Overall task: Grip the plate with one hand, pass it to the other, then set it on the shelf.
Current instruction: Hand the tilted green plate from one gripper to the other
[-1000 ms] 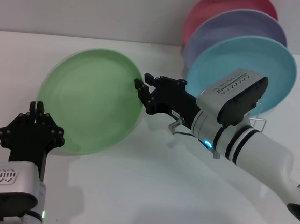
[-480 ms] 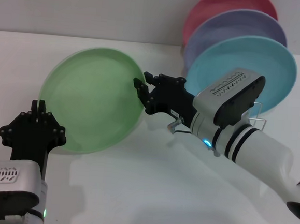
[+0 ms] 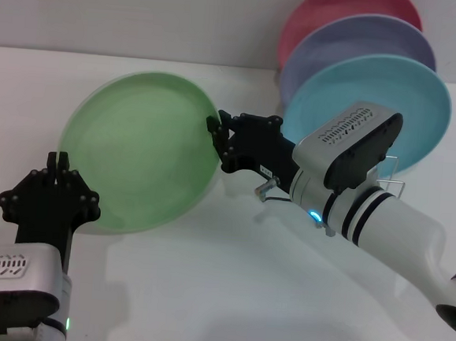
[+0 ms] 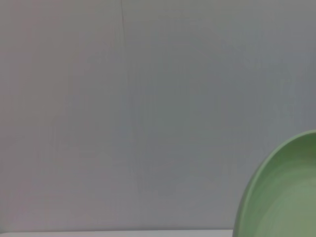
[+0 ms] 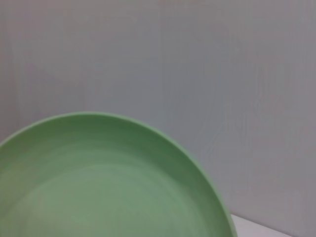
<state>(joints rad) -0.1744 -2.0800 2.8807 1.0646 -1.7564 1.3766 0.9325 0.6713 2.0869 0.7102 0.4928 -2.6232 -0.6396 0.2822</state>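
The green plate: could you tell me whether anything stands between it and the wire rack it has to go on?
Nothing separate blocks the way. The right gripper holds the green plate by its rim, beside the rack. The blue plate already stands in front there, so the green one must go ahead of it.

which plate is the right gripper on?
The green plate, standing on edge apart from the others. The right gripper is at its right rim. The blue, lavender and pink plates stand stacked behind the arm, untouched.
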